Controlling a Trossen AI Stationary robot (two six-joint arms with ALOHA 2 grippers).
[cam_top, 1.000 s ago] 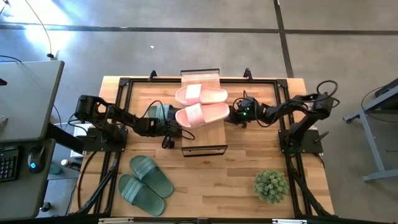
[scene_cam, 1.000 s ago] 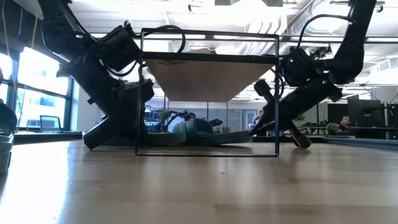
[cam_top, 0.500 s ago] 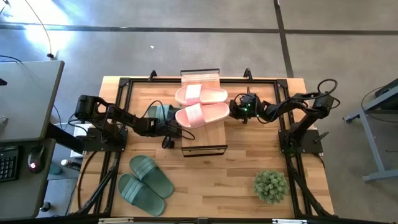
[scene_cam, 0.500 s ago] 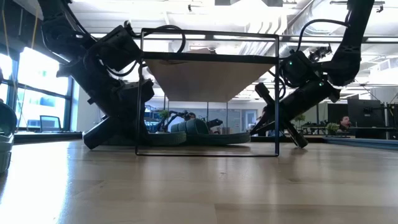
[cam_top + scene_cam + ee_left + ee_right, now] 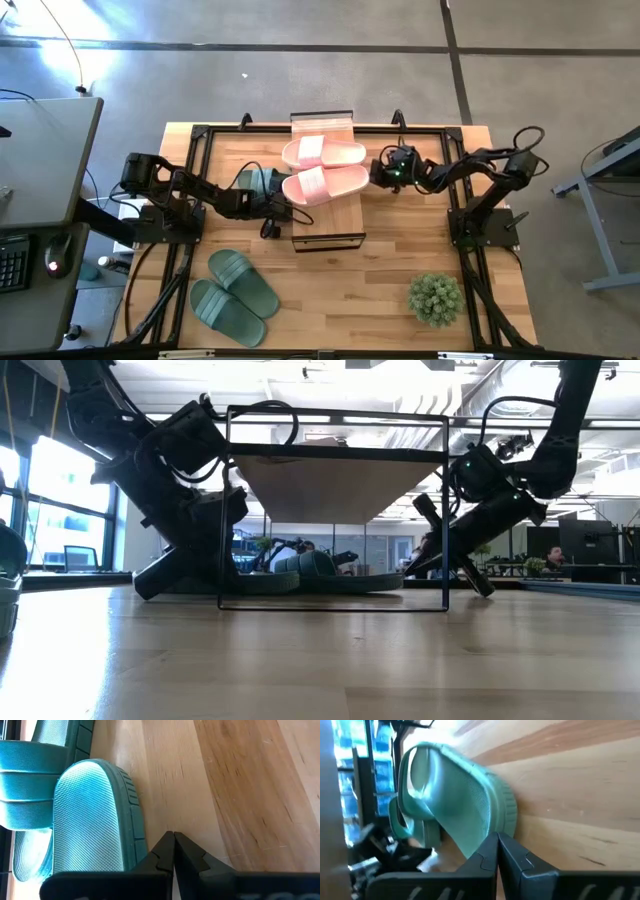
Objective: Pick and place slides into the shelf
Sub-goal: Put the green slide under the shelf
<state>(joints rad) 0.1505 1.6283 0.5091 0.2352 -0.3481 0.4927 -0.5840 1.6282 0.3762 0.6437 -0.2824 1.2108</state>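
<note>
Flanking the shelf (image 5: 325, 185) on the table (image 5: 350, 290), both end effectors were pressed together, holding nothing: the left (image 5: 173, 840) beside a green slide's (image 5: 87, 815) edge, the right (image 5: 497, 840) by another green slide (image 5: 457, 802) under the shelf. Two pink slides (image 5: 322, 170) lay on top; two green ones (image 5: 235, 296) lay apart, near the table's front.

Open-plan office/lab: ceiling strip lights (image 5: 330, 372) glowing, person sitting at far desk (image 5: 553, 560), keyboard and mouse (image 5: 58, 262) lying on side desk, concrete floor (image 5: 250, 60).
</note>
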